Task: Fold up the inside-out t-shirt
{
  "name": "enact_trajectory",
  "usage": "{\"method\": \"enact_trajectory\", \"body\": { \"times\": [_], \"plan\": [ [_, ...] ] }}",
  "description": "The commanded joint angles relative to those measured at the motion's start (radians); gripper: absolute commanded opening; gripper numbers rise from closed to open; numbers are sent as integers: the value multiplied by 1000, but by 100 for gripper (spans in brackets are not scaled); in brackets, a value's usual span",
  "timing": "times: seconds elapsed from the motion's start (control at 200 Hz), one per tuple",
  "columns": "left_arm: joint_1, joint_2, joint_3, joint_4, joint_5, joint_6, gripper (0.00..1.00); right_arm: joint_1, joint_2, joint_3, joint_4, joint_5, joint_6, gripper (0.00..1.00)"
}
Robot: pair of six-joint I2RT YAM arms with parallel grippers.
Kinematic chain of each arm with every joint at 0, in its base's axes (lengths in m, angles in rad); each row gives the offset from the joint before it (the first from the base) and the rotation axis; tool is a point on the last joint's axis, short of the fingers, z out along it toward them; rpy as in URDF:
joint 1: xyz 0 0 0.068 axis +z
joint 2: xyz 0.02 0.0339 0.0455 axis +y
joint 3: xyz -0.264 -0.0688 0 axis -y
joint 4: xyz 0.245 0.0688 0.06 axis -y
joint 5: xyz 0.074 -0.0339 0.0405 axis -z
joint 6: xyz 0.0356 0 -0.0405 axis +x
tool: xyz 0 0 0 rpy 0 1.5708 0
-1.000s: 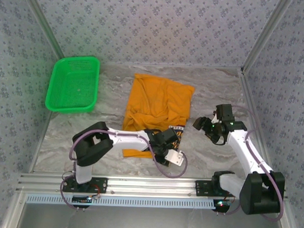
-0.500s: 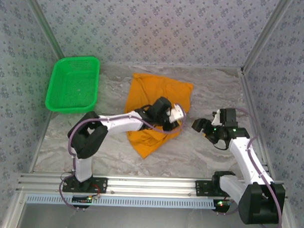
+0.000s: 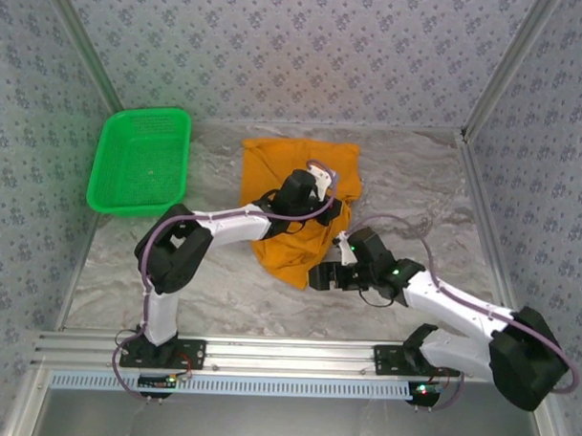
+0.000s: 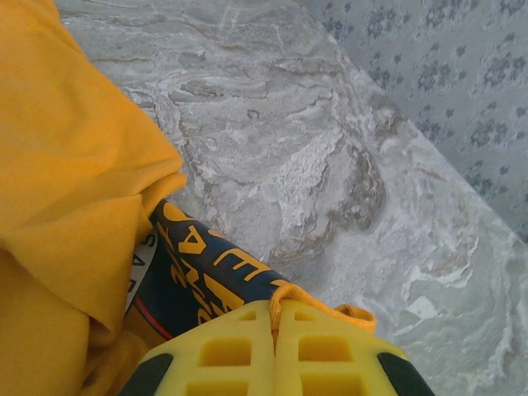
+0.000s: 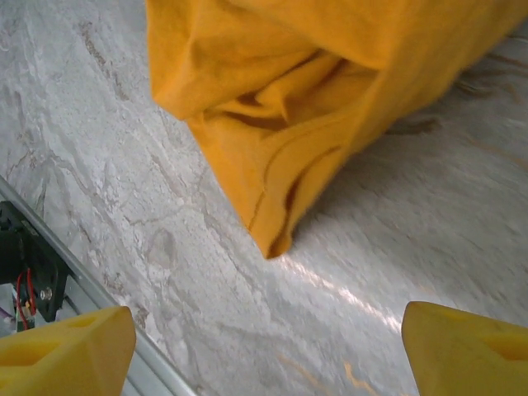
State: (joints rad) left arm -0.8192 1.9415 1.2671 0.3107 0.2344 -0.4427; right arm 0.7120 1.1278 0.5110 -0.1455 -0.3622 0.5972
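1. Marbled grey table between patterned walls is carrying the shirt. It is lying bunched around the middle, toward the back, and a green basket is standing well apart at the left.
2. With the left gripper we are pinching a hem of the shirt. The two fingers are pressed together on the orange edge, just beside the dark print.
3. Our right gripper is hovering over bare table with its fingers wide apart and nothing between them. It is near the lower corner of the shirt, which seems to be hanging a little above the surface.
4. We are judging that the step in hand is to take this corner with the right gripper, so that both grippers can spread the shirt flat before any fold.
5. To do it well, we are aiming one finger to each side of the corner tip, and we are keeping low without scraping the table.
6. We are taking care with depth, because the corner is showing several layers rolled together. A deep bite would probably catch more cloth than we want.
7. We are watching the left grip while pulling apart, since only a narrow strip of hem is sitting between those fingers and it may slip out.
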Motion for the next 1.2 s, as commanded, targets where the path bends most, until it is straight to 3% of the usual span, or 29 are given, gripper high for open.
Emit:
{"method": "enact_trajectory", "body": {
  "times": [0.0, 0.14, 0.255, 0.3, 0.32, 0.355, 0.52, 0.665, 0.76, 0.885, 1.054, 1.194],
  "plan": [
    [14, -19, 3, 103, -9, -67, 0, 23, 109, 2, 195, 28, 2, 88],
    [34, -42, -30, 152, -17, -92, 0, 40, 252, 14, 332, 19, 18, 83],
    [44, -57, -40, 163, -18, -100, 0, 46, 330, 66, 353, 2, -15, 59],
    [48, -65, -44, 170, -18, -100, 0, 43, 340, 89, 326, 6, -36, 36],
    [54, -72, -46, 173, -18, -99, 0, 43, 334, 99, 305, 25, -42, 18],
    [64, -84, -48, 175, -23, -96, 0, 39, 311, 107, 259, 74, -50, 0],
    [168, -192, -38, 111, -98, -94, 0, -19, 121, 207, -79, 247, -214, 0],
    [254, -346, 50, -99, -220, -98, 0, -117, 3, 434, -405, 470, -390, 0],
    [276, -445, 109, -190, -250, -58, 0, -139, -26, 597, -515, 652, -522, 0],
    [268, -573, 116, -201, -313, -39, 0, -80, -16, 819, -572, 896, -711, 0],
    [224, -728, 124, -265, -363, -94, 0, 6, -66, 1012, -575, 936, -846, 0],
    [133, -821, 118, -272, -441, -35, 0, 57, -138, 1050, -490, 898, -879, 0]
  ]
}}
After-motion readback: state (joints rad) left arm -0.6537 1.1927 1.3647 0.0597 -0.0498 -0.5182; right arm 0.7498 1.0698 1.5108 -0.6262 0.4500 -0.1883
